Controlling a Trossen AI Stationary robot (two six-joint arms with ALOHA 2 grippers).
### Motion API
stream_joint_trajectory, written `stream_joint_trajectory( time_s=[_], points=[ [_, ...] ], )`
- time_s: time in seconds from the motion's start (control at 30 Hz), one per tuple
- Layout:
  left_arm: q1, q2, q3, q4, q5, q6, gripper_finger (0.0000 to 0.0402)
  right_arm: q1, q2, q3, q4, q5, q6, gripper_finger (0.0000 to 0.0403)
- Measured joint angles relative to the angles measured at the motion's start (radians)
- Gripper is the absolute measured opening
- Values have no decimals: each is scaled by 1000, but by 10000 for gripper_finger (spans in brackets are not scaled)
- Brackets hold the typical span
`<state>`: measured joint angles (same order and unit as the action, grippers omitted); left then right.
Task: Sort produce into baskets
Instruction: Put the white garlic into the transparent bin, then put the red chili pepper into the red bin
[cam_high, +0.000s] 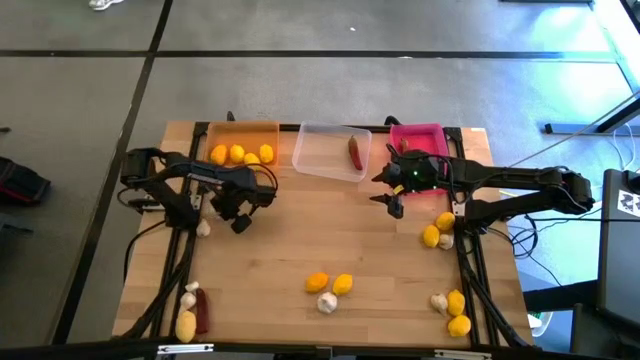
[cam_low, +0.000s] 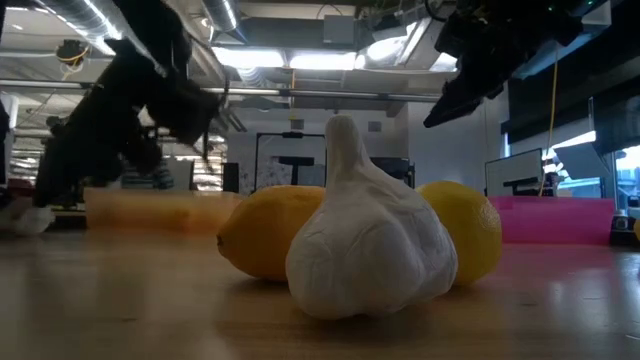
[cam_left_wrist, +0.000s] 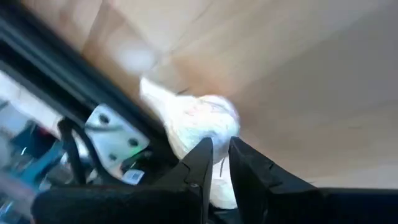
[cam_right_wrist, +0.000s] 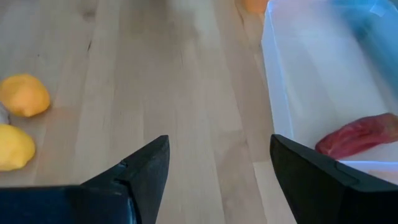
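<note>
A pale wooden counter stands on a grey floor, with a lit workshop visible behind it in the low view. Along its far edge sit three baskets in a row: an orange basket holding four lemons, a clear basket holding one red chili whose long axis runs from far to near, and a pink basket partly hidden by the right arm.

The left gripper is near the counter's left side, in front of the orange basket. Its fingers stand narrow, with only a slim gap between the tips. In the left wrist view a garlic bulb lies right at those tips, its pointed stem aimed away from them towards the counter's edge frame; whether the tips pinch it cannot be told.

The right gripper hovers in front of the gap between the clear and pink baskets, its fingers spread wide and holding nothing.

Loose produce lies scattered: two lemons with a garlic bulb at the near centre, a lemon, chili and garlic at the near left corner with the chili's length running far to near, lemons and garlic on the right side, and more at the near right corner.
</note>
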<state>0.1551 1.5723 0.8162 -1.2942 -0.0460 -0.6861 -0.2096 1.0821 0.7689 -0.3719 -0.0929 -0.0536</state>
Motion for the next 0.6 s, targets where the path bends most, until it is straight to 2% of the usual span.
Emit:
stream_joint_trajectory(
  time_s=[0.4, 0.5, 0.6],
  points=[
    [-30, -203, 62, 92, -101, -43, 11, 1, 0, 0, -19, 8, -3, 270],
    [-26, -230, 62, 86, -124, -102, 11, 1, 0, 0, -28, 12, -3, 270],
    [-10, -232, 62, 84, -124, -124, 28, 1, 0, 0, -37, 12, -3, 270]
  ],
)
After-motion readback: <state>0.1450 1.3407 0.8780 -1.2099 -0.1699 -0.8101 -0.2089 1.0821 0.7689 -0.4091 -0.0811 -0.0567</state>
